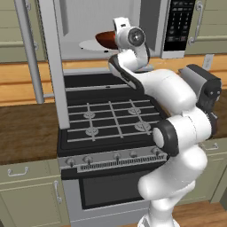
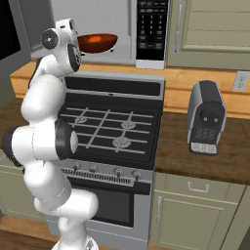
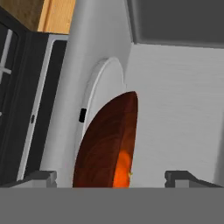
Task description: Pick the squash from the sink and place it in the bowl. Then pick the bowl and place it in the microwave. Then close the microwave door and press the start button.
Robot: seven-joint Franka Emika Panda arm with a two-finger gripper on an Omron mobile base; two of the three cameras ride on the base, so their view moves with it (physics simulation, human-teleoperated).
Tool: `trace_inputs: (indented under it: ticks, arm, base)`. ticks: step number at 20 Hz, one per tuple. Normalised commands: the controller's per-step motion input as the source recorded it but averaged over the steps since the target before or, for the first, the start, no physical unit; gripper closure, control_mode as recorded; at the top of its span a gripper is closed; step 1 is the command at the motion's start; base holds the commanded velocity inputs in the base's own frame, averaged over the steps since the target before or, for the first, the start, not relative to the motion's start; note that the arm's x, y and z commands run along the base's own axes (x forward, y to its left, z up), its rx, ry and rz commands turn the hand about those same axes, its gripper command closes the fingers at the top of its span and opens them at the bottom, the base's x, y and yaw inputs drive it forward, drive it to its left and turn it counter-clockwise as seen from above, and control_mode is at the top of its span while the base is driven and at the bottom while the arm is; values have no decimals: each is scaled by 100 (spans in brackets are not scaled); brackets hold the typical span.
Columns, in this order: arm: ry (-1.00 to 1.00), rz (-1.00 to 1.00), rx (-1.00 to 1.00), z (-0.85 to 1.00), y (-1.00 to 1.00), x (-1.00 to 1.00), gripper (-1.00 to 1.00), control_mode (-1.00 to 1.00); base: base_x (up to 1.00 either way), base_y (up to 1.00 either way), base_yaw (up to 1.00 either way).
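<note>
The microwave (image 2: 97, 29) hangs over the stove (image 2: 110, 129) with its door (image 1: 55, 66) swung open, the bowl (image 2: 97, 43) sits inside it holding the squash (image 2: 99, 38), and the hand (image 3: 111, 177) is spread wide around the bowl.

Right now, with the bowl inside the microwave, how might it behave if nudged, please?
The bowl looks rigid and glossy, so it would probably slide rather than flex. It is wide and shallow, so tipping seems unlikely. The roundish squash inside could roll about if the bowl is pushed sharply.
</note>
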Motion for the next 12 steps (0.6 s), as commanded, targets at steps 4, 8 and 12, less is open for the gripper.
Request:
trace_inputs:
  ticks: [4, 8, 12]
  arm:
    - [-7, 10, 0, -8, -60, -100, -100, -100]
    - [0, 11, 0, -9, -45, -100, -100, -100]
    - [5, 8, -1, 0, -3, -100, -100, -100]
  base:
    - [0, 0, 0]
    - [0, 0, 0]
    - [0, 0, 0]
